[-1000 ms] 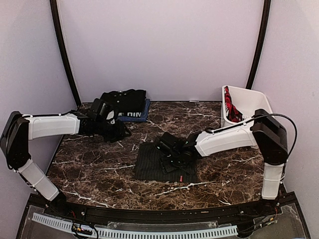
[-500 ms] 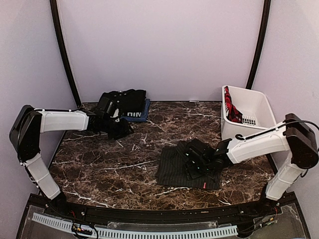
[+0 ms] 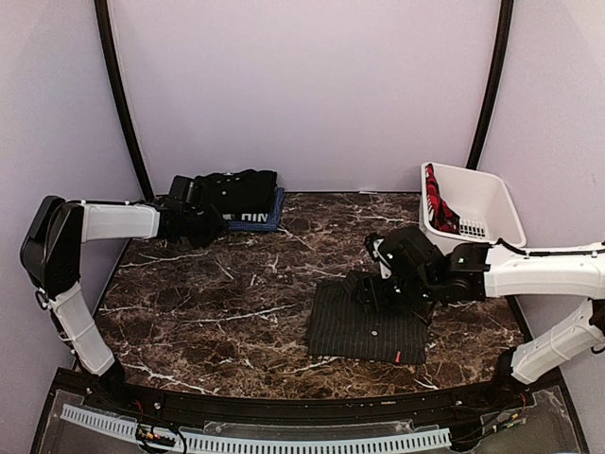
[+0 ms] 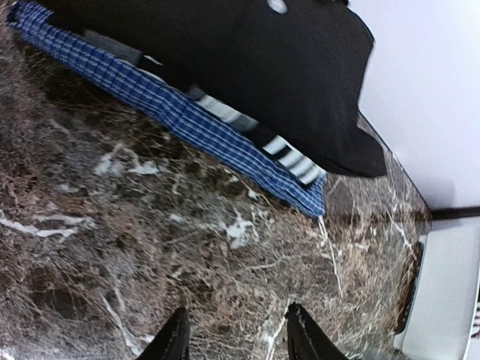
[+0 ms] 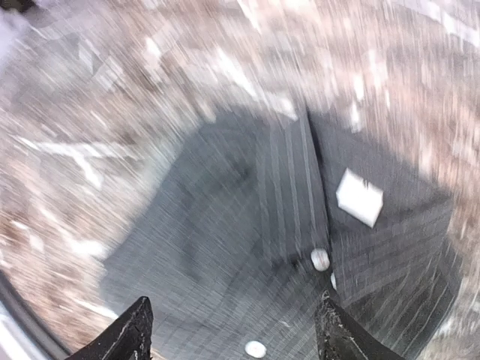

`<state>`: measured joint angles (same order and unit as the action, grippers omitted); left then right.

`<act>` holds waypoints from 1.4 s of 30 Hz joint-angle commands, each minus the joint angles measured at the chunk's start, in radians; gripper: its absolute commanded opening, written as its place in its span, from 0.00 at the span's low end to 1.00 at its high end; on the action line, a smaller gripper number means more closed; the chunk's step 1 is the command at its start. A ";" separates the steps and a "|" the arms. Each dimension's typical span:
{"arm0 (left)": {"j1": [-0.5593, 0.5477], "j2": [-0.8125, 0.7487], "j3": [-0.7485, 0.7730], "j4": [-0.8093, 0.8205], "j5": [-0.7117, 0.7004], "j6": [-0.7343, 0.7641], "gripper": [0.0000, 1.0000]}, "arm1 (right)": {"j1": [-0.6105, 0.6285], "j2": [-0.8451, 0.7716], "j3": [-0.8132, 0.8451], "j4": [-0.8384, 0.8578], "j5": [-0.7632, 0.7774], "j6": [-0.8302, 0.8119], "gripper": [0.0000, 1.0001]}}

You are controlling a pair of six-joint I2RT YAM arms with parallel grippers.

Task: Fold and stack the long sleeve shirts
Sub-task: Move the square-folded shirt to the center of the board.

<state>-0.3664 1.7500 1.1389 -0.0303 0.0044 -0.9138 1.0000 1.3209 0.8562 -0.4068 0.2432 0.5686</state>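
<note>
**Relocated rightward; fold not yet done, stacking pending**

Finds pinstripe shirt [image 3: 354, 326] right of its earlier central spot, folded, near basket [image 3: 473, 175]. Right claw [image 5: 236, 330] spread above it; left claw [image 4: 238, 337] spread, empty, near stack [image 3: 241, 194]. Next calls for gripping and folding further.

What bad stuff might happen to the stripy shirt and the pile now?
1. The right gripper hovers open over the folded pinstriped shirt; pinching only its top layer might pull the fold apart.
2. That shirt lies far from the black shirt stacked on the blue checked shirt, so it may unfold while carried.
3. The left gripper sits close to those two; a bump might shove them crooked.
</note>
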 commanded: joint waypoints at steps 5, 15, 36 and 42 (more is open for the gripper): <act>0.106 0.106 -0.085 0.304 0.116 -0.198 0.43 | -0.016 -0.148 0.139 0.137 0.046 -0.102 0.72; 0.140 0.290 0.041 0.364 0.136 -0.270 0.43 | -0.021 -0.323 0.197 0.190 0.147 -0.113 0.99; 0.148 0.499 0.234 0.335 0.105 -0.328 0.32 | -0.023 -0.346 0.279 0.082 0.078 -0.103 0.99; 0.149 0.516 0.244 0.343 0.145 -0.308 0.03 | -0.024 -0.297 0.296 0.068 0.060 -0.102 0.99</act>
<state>-0.2260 2.2402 1.3712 0.3500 0.1356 -1.2407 0.9825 0.9916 1.1172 -0.3393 0.3241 0.4580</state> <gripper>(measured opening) 0.092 0.986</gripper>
